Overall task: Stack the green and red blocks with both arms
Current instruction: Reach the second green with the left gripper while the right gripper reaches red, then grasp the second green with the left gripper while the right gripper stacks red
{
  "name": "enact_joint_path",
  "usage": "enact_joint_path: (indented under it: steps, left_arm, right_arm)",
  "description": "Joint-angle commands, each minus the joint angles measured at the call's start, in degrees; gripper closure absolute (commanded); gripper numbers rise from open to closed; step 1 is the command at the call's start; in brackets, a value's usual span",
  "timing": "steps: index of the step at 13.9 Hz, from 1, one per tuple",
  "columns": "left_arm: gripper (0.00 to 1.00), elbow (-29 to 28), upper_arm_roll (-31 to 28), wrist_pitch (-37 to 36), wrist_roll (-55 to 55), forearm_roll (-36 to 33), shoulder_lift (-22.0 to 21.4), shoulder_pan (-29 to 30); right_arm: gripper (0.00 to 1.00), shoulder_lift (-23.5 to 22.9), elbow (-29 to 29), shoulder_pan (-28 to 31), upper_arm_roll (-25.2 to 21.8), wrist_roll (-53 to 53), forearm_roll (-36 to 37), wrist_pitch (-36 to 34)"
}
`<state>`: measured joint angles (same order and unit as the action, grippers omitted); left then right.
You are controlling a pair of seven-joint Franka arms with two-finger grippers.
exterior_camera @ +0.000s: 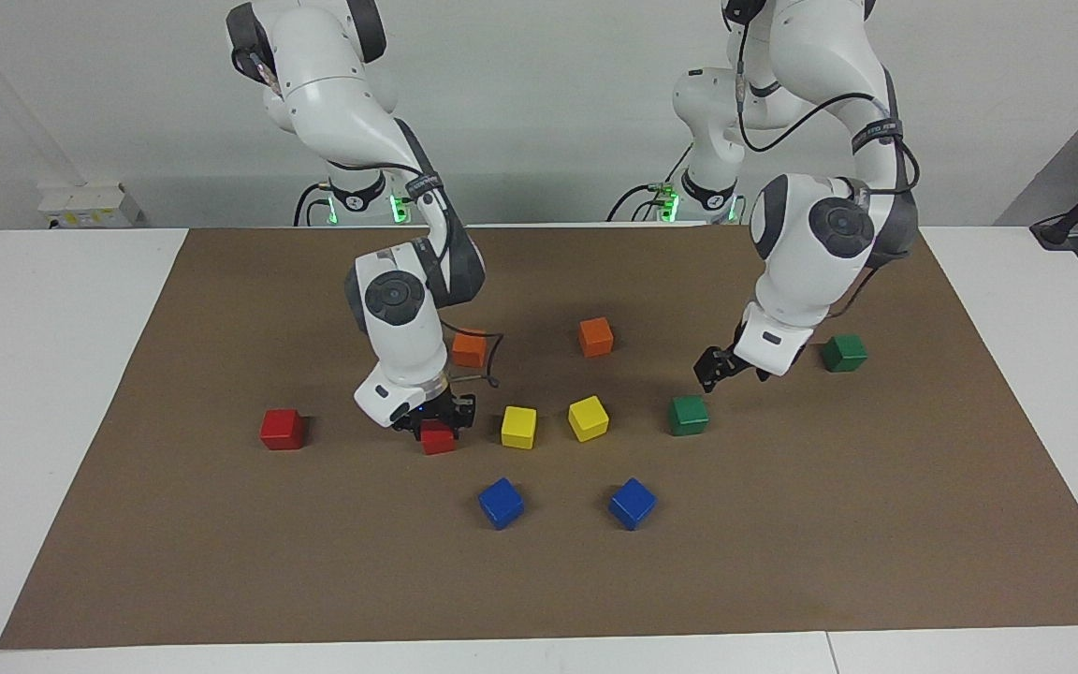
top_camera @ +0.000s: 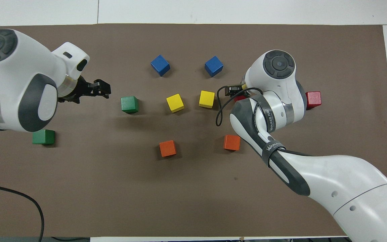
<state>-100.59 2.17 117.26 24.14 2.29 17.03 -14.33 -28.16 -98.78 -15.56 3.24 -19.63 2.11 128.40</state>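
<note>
Facing view, left to right. A red block [exterior_camera: 282, 429] rests alone on the brown mat [exterior_camera: 782, 562] toward the right arm's end of the table [exterior_camera: 34, 421]. At its 3 o'clock, the right gripper [exterior_camera: 436, 418] is down on a second red block [exterior_camera: 438, 438], jaws closed on that block, which sits on the mat. An orange cube [exterior_camera: 469, 348] lies at 1 o'clock from this block, partly hidden by the right arm [exterior_camera: 403, 328]. Two yellow cubes [exterior_camera: 518, 427] [exterior_camera: 588, 417] follow in the same row; two blue cubes [exterior_camera: 501, 503] [exterior_camera: 633, 503] lie at their 6 o'clock, farther from the robots. A second orange cube [exterior_camera: 595, 337] lies at 12 o'clock from the yellow pair. Next in the row is a green block [exterior_camera: 689, 415]; the left gripper [exterior_camera: 719, 367] hangs in the air at its 1 o'clock, jaws wide and holding nothing, clear of the block. A second green block [exterior_camera: 844, 353] rests on the mat at 3 o'clock from the left gripper, toward the left arm's end of the table.
</note>
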Motion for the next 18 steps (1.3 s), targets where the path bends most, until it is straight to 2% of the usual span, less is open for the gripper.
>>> enact_joint_path:
  steps: [1,3,6,10,13,14,15,16,18]
  left_arm:
    - [0.0,1.0,-0.9,4.5,2.4,-1.1,4.4,-2.0]
    - [0.0,0.9,-0.9,6.0,2.3,-1.1,5.4,-2.2]
    - [0.0,-1.0,-0.9,9.5,2.3,-1.1,6.5,-2.8]
    - [0.0,-4.4,-0.9,13.0,2.2,-1.3,6.4,-3.3]
    - [0.0,-6.5,-0.9,14.7,2.1,-1.3,6.3,-4.0]
    - [0.27,-6.6,-0.9,14.4,2.1,-1.4,6.2,-4.0]
    - [0.68,-6.4,-0.9,13.7,2.0,-1.4,6.2,-4.0]
    - [1.0,-6.2,-0.9,12.7,1.6,-1.4,6.1,-4.0]
    - [1.0,-4.8,-0.9,9.8,0.7,-2.5,6.0,-3.3]
  right_arm:
    - [1.0,2.8,3.7,1.8,0.0,4.6,0.9,-8.9]
    - [1.0,5.4,7.4,5.9,-0.1,9.5,0.9,-16.2]
    - [1.0,8.6,7.4,14.1,0.0,20.3,0.1,-18.6]
    - [1.0,9.8,3.9,20.1,0.0,26.3,0.1,-17.4]
    - [1.0,11.2,-1.6,20.6,0.0,26.4,0.0,-10.9]
    - [1.0,11.3,-2.7,20.6,0.0,26.4,0.0,-9.4]
    - [1.0,11.3,-3.4,20.6,0.0,26.4,0.0,-8.7]
    - [1.0,11.3,-3.7,20.6,0.0,26.4,0.0,-8.3]
    - [1.0,11.2,-4.7,20.7,-0.1,26.5,0.0,-6.9]
